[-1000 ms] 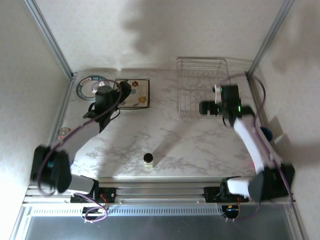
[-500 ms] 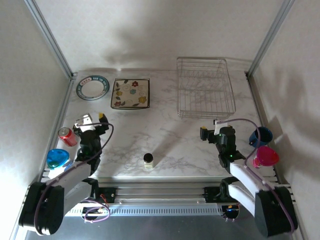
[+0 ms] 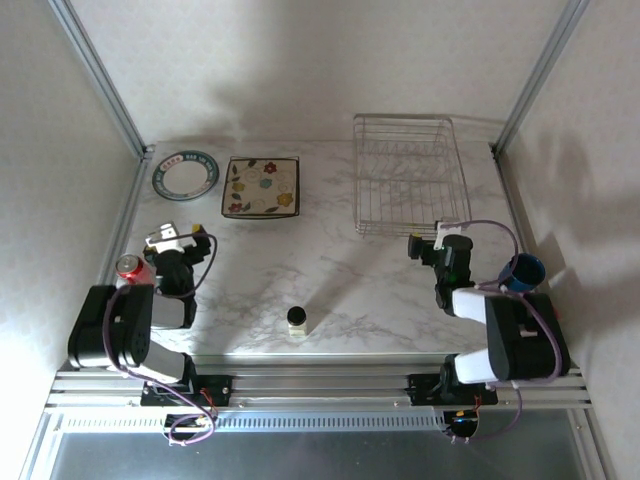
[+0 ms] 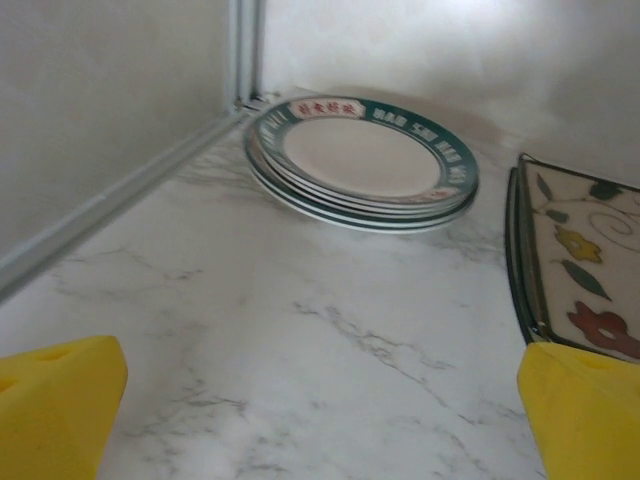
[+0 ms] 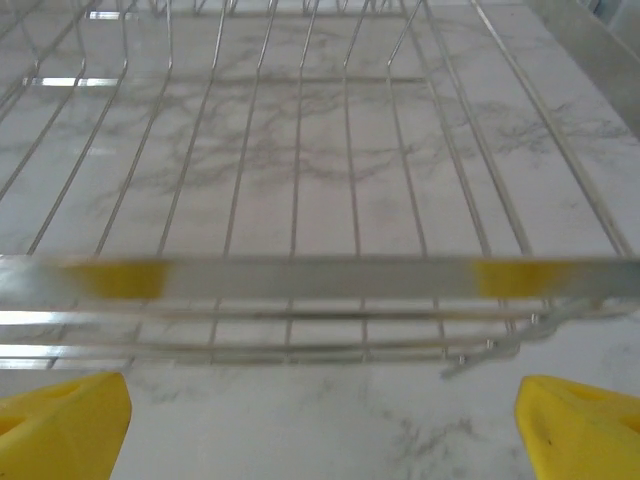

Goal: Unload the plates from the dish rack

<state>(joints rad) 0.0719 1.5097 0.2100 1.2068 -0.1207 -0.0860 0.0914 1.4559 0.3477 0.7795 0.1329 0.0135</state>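
A stack of round teal-rimmed plates lies at the table's back left, and a square flowered plate lies flat just right of it. The wire dish rack stands at the back right with nothing between its dividers. My left gripper is low and open, a short way in front of the round plates and the square plate. My right gripper is open just in front of the dish rack. Both pairs of yellow fingertips stand wide apart over bare marble.
A red can stands beside my left arm and a blue cup beside my right arm. A small dark-capped bottle stands near the front middle. Metal frame posts border the table's sides.
Both arms have pulled back from the square plate and the rack's front and folded down near the table's front edge. Both grippers stayed open and empty.
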